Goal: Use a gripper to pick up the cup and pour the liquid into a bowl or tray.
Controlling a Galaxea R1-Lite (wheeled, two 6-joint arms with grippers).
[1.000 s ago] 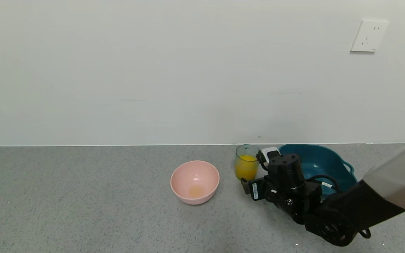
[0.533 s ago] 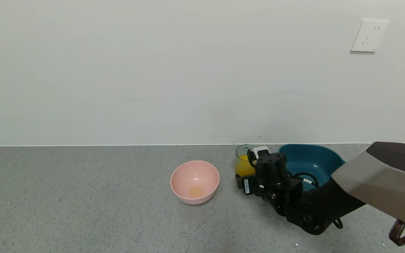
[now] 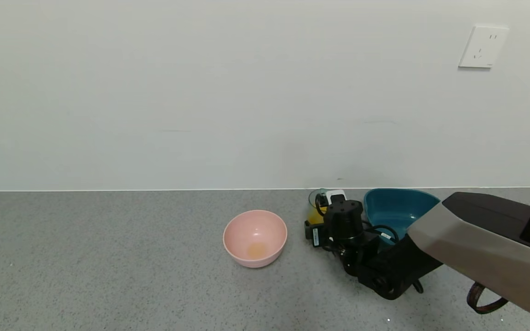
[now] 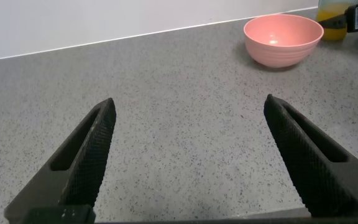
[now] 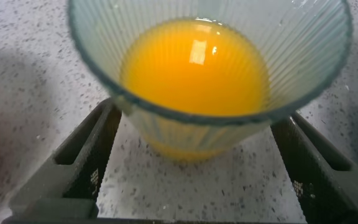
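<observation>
The cup (image 3: pixel 313 205), a ribbed pale blue-green tumbler, stands upright on the grey counter beside the teal basin (image 3: pixel 396 205) and holds orange liquid (image 3: pixel 313 215). My right gripper (image 3: pixel 323 215) is open around it at counter level. In the right wrist view the cup (image 5: pixel 166 118) fills the gap between the two black fingers (image 5: pixel 86 155), with a little space on each side, and the liquid (image 5: pixel 194 68) shows inside. My left gripper (image 4: pixel 188 109) is open and empty over bare counter, out of the head view.
A round pink bowl (image 3: pixel 255 236) with a yellowish stain sits left of the cup and shows in the left wrist view (image 4: pixel 283 40). The wall runs close behind cup and basin. A wall socket (image 3: pixel 482 46) is at upper right.
My right arm has moved left and forward. Its gripper went from beside the cup to around it. The cup, bowl and basin have not moved.
</observation>
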